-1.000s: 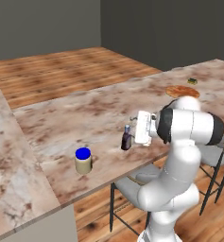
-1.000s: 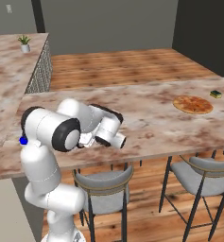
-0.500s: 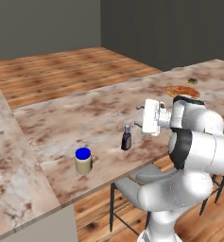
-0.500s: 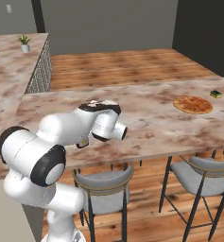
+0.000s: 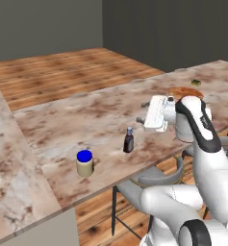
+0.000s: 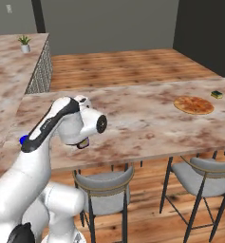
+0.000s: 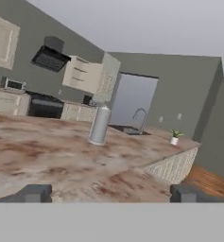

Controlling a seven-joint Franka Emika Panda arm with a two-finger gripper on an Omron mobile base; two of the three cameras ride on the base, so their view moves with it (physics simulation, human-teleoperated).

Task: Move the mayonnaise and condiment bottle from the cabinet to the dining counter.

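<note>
Bottle (image 5: 129, 142) and jar (image 5: 84, 163) stand upright on the table (image 5: 86, 115), near each other but apart, the jar nearer the table's edge with its blue lid up and the slim dark bottle further in. Both rest well inside the marbled top instead of at its lip, which reads as deliberate: set down where a nudge would not tip them off. The tool (image 5: 145, 112) is beside and above the bottle, clear of it, with its white hand turned sideways over the table; in the hand view its two dark fingertips (image 7: 34, 193) stand wide apart with only table surface between them, so it is released and holds nothing. That wide spread suits a hand that has let go of a narrow bottle and needs room to clear its neck without knocking it. The hand camera looks across the table toward the far kitchen, where a pale cabinet (image 7: 90, 75) hangs on the wall with its door ajar, beside a sink tap and a small potted plant (image 7: 174, 137). A pizza (image 6: 193, 104) lies flat further along the table, well away from both things, and stools (image 6: 102, 185) sit tucked beneath. By my reading, both items now sit at their goal and the task looks all but done.
</note>
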